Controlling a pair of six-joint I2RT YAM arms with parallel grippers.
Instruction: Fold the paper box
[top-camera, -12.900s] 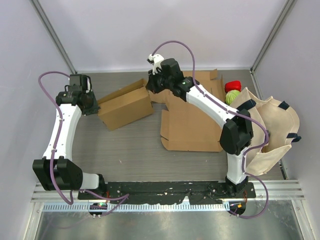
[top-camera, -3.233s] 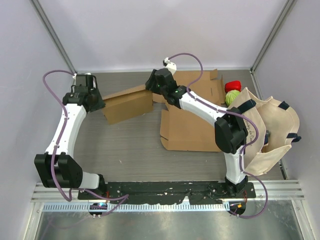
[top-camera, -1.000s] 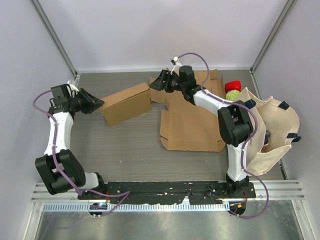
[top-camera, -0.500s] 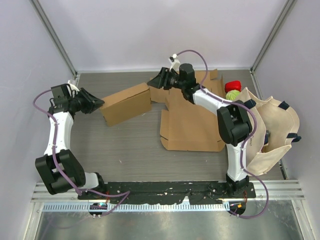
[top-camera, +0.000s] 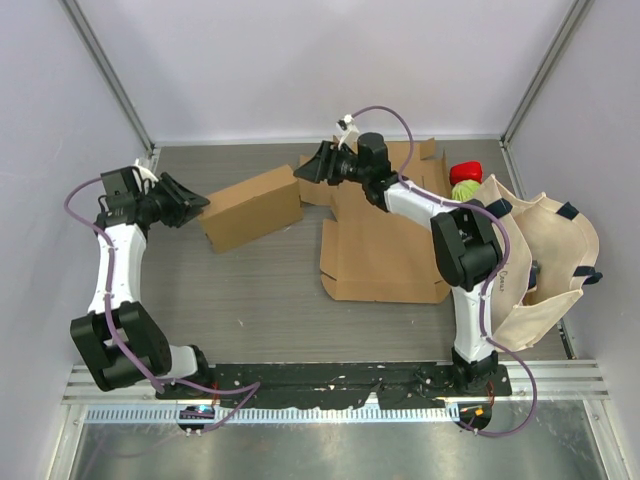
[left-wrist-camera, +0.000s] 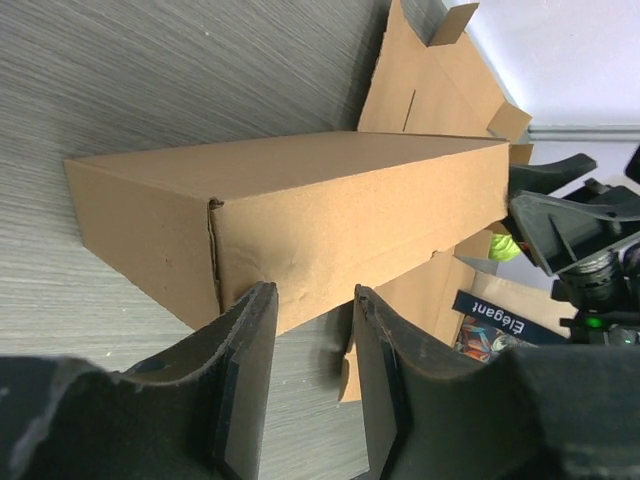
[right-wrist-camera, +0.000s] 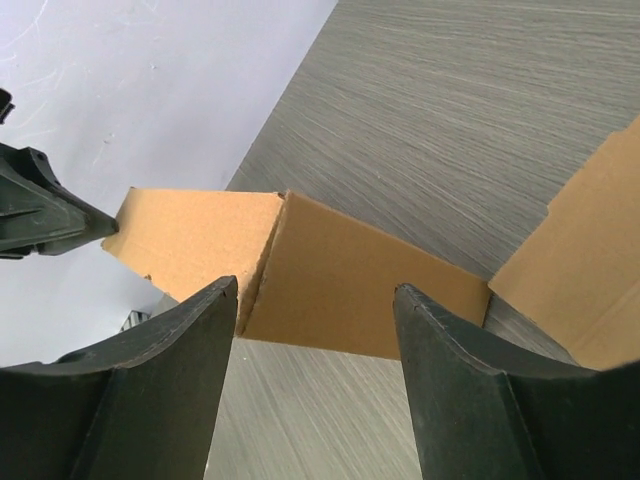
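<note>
We are holding the left gripper (top-camera: 198, 203) at the left end of the paper box (top-camera: 250, 207), jaws narrowly parted and gripping nothing. The box is lying closed on the worktop (top-camera: 250, 290). The right gripper (top-camera: 303, 172), jaws wide, is hovering at the box's right end, having drawn back off it.

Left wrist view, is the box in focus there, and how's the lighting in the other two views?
Left wrist view: the paper box is crisp, grain visible, while the left tool up close is dark and soft. Right wrist view: the right tool is dim and soft-edged against a bright wall. Top external view: even light, faint shadows, glare on the metal sheet at the near edge.
</note>
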